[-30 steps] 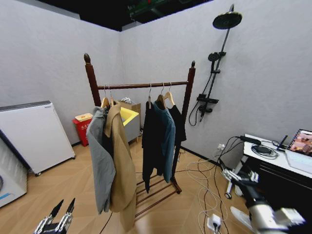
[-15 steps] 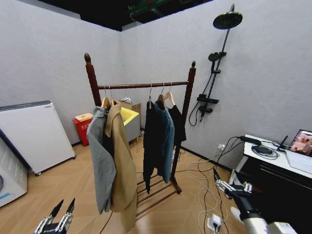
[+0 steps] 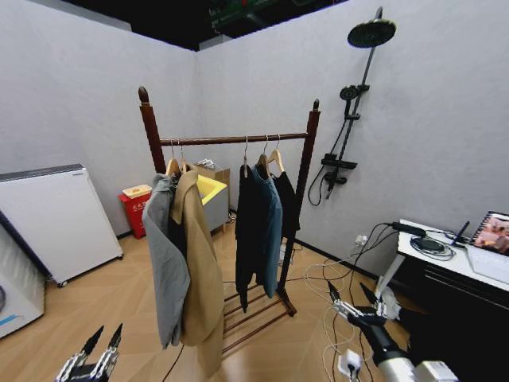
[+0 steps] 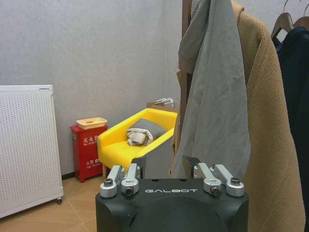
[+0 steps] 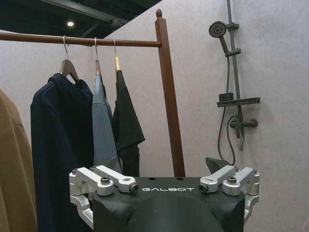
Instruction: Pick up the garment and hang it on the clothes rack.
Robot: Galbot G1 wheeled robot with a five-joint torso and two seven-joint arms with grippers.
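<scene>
Grey-walled room with wood floor (image 3: 119,294), seen from the robot's head. At centre, rack (image 3: 149,131) of dark reddish wood, two knobbed posts and one rail. On the rail's left end, grey coat (image 3: 165,263) and tan coat (image 3: 200,270); on its right end, long black coat (image 3: 245,231), teal jacket (image 3: 270,227), then garment (image 3: 288,200), short and black on a pale wooden hanger, hanging last in line just beside the right post. On the right wall, black shower stand (image 3: 359,95). Against the left wall, white cabinet (image 3: 56,219); beyond it, red box (image 3: 135,211) and yellow chair (image 3: 208,191) behind the rack. At far right, bench (image 3: 445,259) with laptop (image 3: 493,239) and cables; more cables across the floor below.

Left end effector (image 3: 102,338) low at near left, fingers apart and empty, pointing toward the grey coat, which hangs close ahead in the left wrist view (image 4: 171,164). Right end effector (image 3: 348,294) at near right, over the cables, well apart from the rack, fingers spread and holding nothing. In the right wrist view, the same end effector (image 5: 164,166) facing the rack's right end, with the garment (image 5: 126,128) hanging beyond it, untouched, next to the post.
</scene>
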